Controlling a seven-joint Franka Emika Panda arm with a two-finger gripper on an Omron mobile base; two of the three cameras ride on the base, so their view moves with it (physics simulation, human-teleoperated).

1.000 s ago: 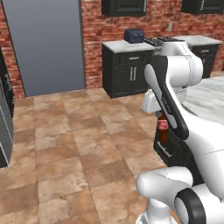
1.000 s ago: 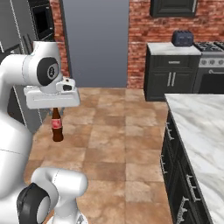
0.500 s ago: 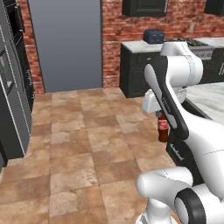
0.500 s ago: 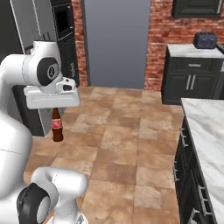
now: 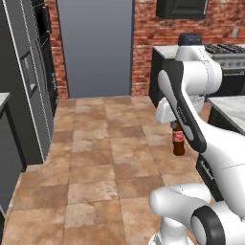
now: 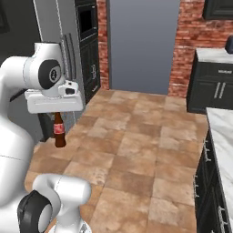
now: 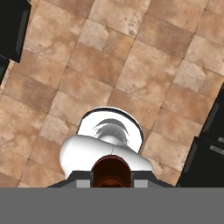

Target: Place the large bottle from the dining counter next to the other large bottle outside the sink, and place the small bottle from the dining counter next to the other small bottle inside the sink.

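The small bottle (image 5: 178,141), dark brown with a red label, hangs upright above the tiled floor, held by its neck. My gripper (image 5: 175,124) is shut on it just under the white hand. In the right base view the same small bottle (image 6: 59,132) dangles below the gripper (image 6: 57,113) at the left. In the hand view the small bottle's brown top (image 7: 111,171) sits between the fingertips, seen from above. A corner of the dining counter (image 5: 231,104), a veined marble slab, shows at the right edge, and the dining counter (image 6: 223,139) also runs along the right.
A grey door (image 5: 95,48) stands in the brick back wall. A tall dark fridge and oven unit (image 5: 28,91) lines the left side. Dark cabinets (image 5: 160,72) with a pale top and a stove stand at the back right. Brown floor tiles (image 5: 100,158) spread between them.
The whole picture has shifted right in both base views, so the base has turned left. The door and fridge have shifted across the view. The arm and the held bottle keep their pose.
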